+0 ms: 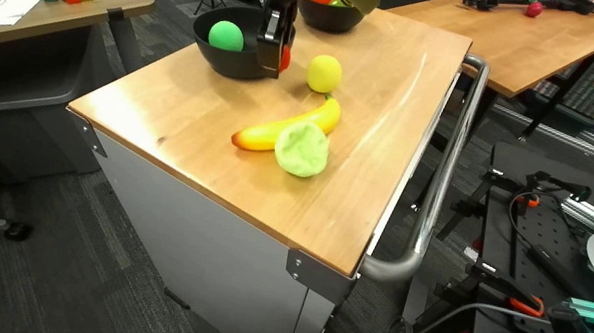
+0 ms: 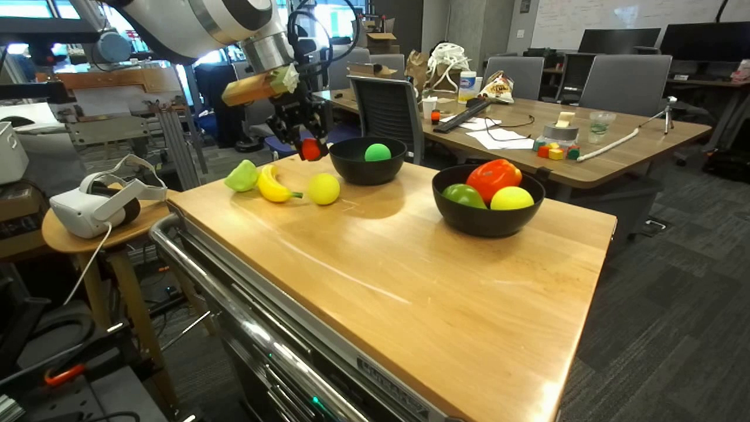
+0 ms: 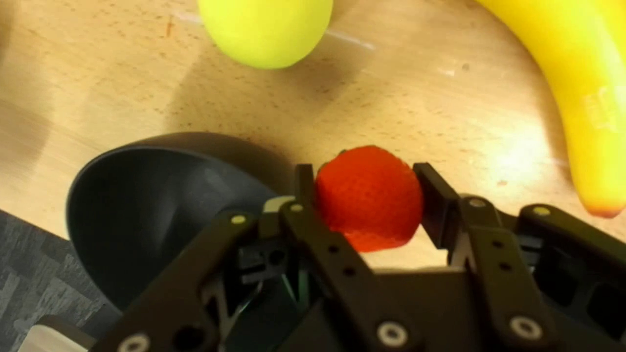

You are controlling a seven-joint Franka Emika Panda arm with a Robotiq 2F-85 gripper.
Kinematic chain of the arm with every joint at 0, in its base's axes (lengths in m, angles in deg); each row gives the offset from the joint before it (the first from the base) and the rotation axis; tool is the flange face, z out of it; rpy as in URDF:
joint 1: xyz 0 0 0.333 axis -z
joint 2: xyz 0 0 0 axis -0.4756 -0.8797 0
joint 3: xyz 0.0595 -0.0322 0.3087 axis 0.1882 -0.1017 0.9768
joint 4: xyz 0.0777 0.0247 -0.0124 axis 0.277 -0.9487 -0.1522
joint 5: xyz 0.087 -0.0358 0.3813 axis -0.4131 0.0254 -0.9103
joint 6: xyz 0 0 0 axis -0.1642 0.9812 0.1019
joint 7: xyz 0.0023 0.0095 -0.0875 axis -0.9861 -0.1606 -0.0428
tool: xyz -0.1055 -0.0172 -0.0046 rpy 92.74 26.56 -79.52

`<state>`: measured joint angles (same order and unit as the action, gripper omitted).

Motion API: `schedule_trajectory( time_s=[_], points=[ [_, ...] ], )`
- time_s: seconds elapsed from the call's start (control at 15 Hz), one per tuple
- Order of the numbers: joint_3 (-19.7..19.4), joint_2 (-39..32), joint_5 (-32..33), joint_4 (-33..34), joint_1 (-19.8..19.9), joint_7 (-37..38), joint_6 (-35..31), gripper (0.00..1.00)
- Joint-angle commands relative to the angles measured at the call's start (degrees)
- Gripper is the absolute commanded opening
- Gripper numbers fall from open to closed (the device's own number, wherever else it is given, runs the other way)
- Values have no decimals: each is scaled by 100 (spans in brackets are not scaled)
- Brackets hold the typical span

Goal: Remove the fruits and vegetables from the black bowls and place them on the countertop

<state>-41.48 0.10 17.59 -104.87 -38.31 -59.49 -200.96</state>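
Observation:
My gripper point(image 3: 364, 195) is shut on a red strawberry-like fruit point(image 3: 369, 200), held above the countertop point(image 2: 363, 252) beside the nearer black bowl point(image 3: 161, 205). The gripper also shows in an exterior view point(image 2: 310, 149). A green ball point(image 2: 378, 152) lies in that bowl point(image 2: 368, 173); the wrist view hides it behind the fingers. A second black bowl point(image 2: 486, 221) holds a red pepper point(image 2: 494, 179), a green fruit point(image 2: 463, 195) and a yellow fruit point(image 2: 511, 199). A yellow ball point(image 2: 323, 189), a banana point(image 2: 274, 186) and a pale green, dented fruit point(image 2: 242, 176) lie on the countertop.
A metal handrail point(image 1: 445, 172) runs along one countertop edge. A stool with a white headset point(image 2: 99, 199) stands beside it. A wooden table with colored blocks point(image 2: 556, 151) stands behind the bowls. Another desk point(image 1: 531, 43) is behind the cart.

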Motion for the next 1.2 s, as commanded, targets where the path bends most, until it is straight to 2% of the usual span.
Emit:
schedule_trajectory(
  time_s=[0.0,0.27,0.4,0.47,0.67,0.87,1.0,1.13],
  points=[
    [9,39,217,-238,-132,189,-101,26],
    [43,-47,183,-414,-174,115,-84,26],
    [53,-40,158,-478,-182,90,-100,76],
    [48,-23,177,-484,-189,91,-103,78],
    [30,116,254,-349,-181,47,-164,98],
    [16,273,211,42,-93,-121,-449,100],
    [20,181,331,515,-14,-844,-436,100],
    [18,-197,219,1037,146,-1671,-644,100]
  ],
)
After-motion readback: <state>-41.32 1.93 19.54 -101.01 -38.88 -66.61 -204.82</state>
